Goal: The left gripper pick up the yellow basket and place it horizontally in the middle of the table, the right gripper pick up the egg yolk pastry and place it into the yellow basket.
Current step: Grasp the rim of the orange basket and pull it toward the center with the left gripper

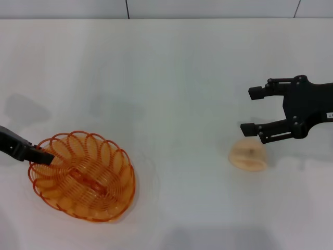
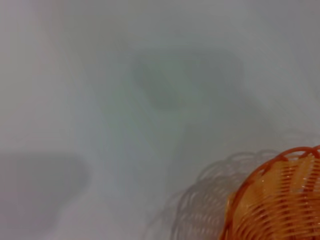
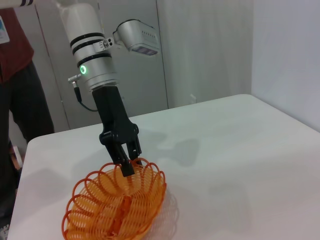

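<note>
Currently we have the left claw (image 1: 42, 155) closing on the looped rim of the yellow basket (image 1: 83, 177), at its far-left edge; the right wrist view shows the fingers (image 3: 125, 165) part open over one rim loop. The basket sits on the near-left of the white tabletop (image 1: 171, 78), tilted a bit, not in the middle yet, so we judge step one as still in progress. The right claw (image 1: 253, 110) hangs spread wide and empty on the right side, just far of the egg yolk pastry (image 1: 248, 155), not touching it.

Risks from here: the grip will be on one thin wire loop, so the basket could swing, slip out or flex once lifted. Dragged rather than lifted, it may land skewed instead of horizontal. Placed too far right, it could bump the pastry. The pastry looks soft, so a hard squeeze from the right claw might crush it.
</note>
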